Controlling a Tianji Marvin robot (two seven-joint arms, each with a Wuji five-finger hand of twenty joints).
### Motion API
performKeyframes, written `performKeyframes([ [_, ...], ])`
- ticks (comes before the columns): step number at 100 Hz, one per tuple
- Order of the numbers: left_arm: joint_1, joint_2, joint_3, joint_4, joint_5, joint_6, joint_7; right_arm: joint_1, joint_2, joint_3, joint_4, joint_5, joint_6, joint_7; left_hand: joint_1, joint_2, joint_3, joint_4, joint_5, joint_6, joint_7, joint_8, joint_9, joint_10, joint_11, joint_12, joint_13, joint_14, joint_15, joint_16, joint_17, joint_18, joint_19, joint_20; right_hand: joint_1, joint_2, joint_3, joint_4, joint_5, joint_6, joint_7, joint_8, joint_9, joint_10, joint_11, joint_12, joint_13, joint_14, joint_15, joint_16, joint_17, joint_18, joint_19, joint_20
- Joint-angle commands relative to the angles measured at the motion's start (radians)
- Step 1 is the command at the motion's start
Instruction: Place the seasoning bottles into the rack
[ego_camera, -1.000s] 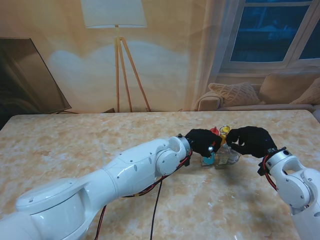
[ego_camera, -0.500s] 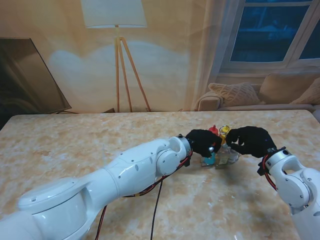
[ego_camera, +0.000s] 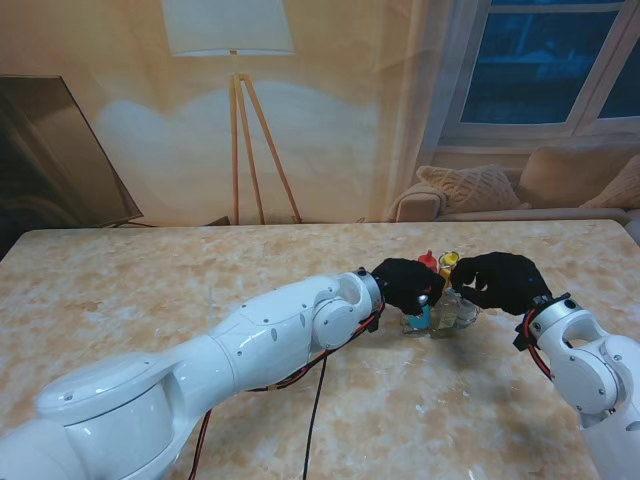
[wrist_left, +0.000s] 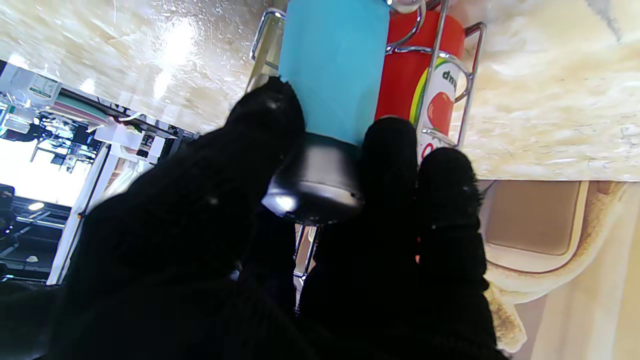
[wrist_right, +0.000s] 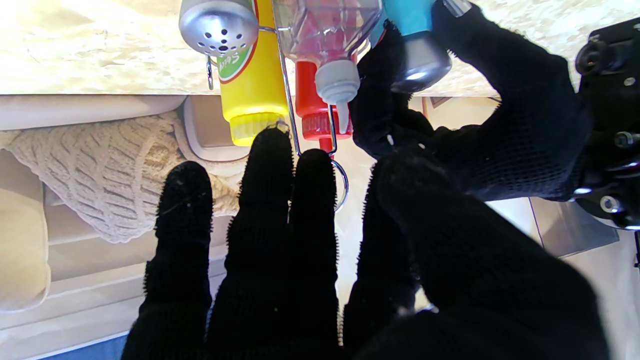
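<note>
My left hand (ego_camera: 405, 283) is shut on the teal seasoning bottle (wrist_left: 334, 65), with the fingers (wrist_left: 390, 165) around its dark cap (wrist_left: 315, 180). The bottle stands upright in the wire rack (ego_camera: 442, 312) next to the red ketchup bottle (wrist_left: 425, 75). Also in the rack (wrist_right: 287, 85) are a yellow bottle (wrist_right: 252, 75), a clear bottle with a white nozzle (wrist_right: 330, 30) and a silver-topped shaker (wrist_right: 218, 25). My right hand (ego_camera: 500, 281) is at the rack's right side, fingers (wrist_right: 270, 210) stretched beside the handle loop (wrist_right: 341, 186), holding nothing that I can see.
The marble table (ego_camera: 130, 290) stretches wide to the left of the rack and toward me. My left arm (ego_camera: 260, 340) lies across the middle of it, with cables (ego_camera: 315, 400) hanging under it. A sofa with cushions (ego_camera: 470, 185) sits beyond the far edge.
Almost nothing: both hands stay at the rack.
</note>
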Motion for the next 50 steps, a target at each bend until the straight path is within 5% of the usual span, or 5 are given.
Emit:
performKeyframes([
  [1,-0.004,0.000,0.002,-0.002,0.005,-0.006,-0.016,-0.006,-0.004,-0.004,0.001,-0.001,0.001,0.014,0.067,0.007,0.028,0.001,0.029,0.000,0.039,-0.014,0.064,-0.066,0.017,0.018,0.022,-0.084,-0.021,0.021,0.007,-0.044,-0.004,-0.004,0.011,0.008,0.011,0.018,0.026,-0.036,0.043,0.016,0.024,-0.020,0.001,0.022,0.015,-0.017,0.010,0.021,-0.005,0.001,0.004,0.007],
  [50,-0.021,0.002,0.014,0.009,0.035,-0.045,-0.003,-0.002,-0.004,-0.007,0.003,0.003,0.003,0.018,0.071,0.010,0.036,0.000,0.049,-0.021,0.017,-0.051,0.089,-0.091,-0.043,0.006,0.027,-0.075,-0.063,0.030,0.011,-0.049,-0.024,-0.009,0.014,0.007,0.012,0.019,0.027,-0.034,0.043,0.015,0.026,-0.021,0.001,0.022,0.016,-0.017,0.010,0.021,-0.002,0.000,0.003,0.006],
])
